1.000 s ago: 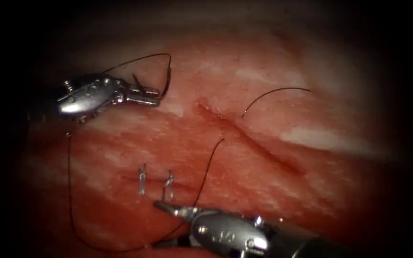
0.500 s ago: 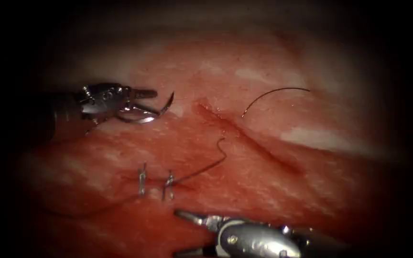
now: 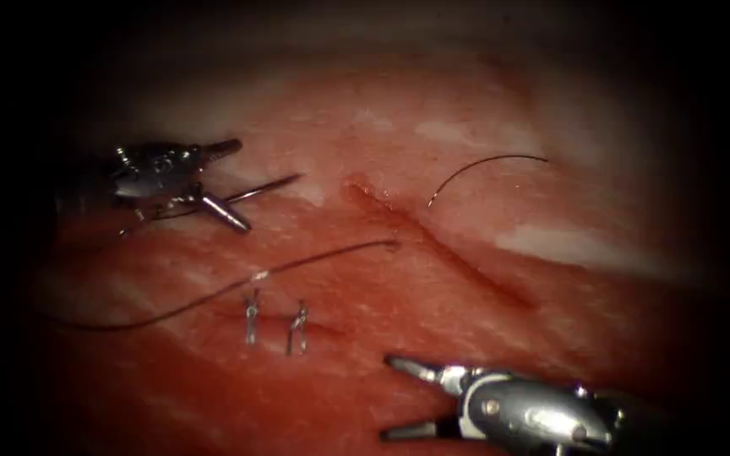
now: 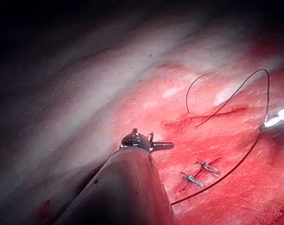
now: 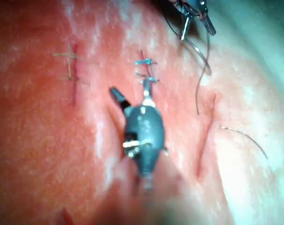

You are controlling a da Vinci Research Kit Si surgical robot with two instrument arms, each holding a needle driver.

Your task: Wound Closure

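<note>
In the endoscope view, the left tool [image 3: 223, 181] is seen at nine o'clock with jaws spread wide. The thin steel needle [image 3: 264, 187] is laid between them near the hinge, out of the tissue [image 3: 551, 338] and left of the cut [image 3: 466, 266]; no grip can be confirmed. At five o'clock the right tool [image 3: 389, 397] is gaped, nothing held, while dark thread [image 3: 297, 263] is draped across glistening tissue; both wrist views show their tools parted.

Your endoscope looks down from above-front; both wrist views ride close along their shafts; all share the cut [image 3: 458, 253].
</note>
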